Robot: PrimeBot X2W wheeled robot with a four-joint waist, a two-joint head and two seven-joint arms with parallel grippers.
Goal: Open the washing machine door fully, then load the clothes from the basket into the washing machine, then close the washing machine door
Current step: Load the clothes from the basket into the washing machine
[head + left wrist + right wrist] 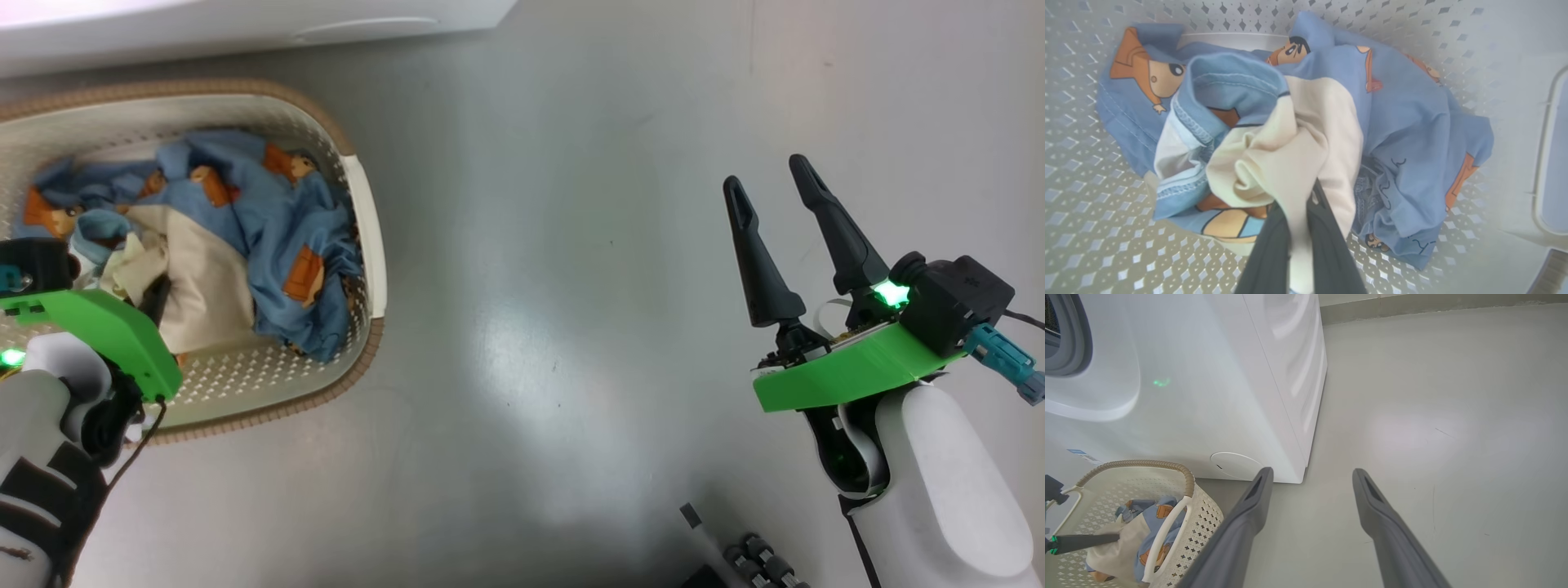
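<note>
Left wrist view: cream cloth (1286,155) between closed left jaws, inside basket (1094,245).

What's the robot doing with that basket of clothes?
The robot is doing laundry. Its left gripper reaches down into the basket, and its fingers are pinched shut on the cream cloth that lies on top of the blue cartoon-print clothes. The right gripper hangs open over the floor, holding nothing. The washing machine stands right behind the basket.
</note>
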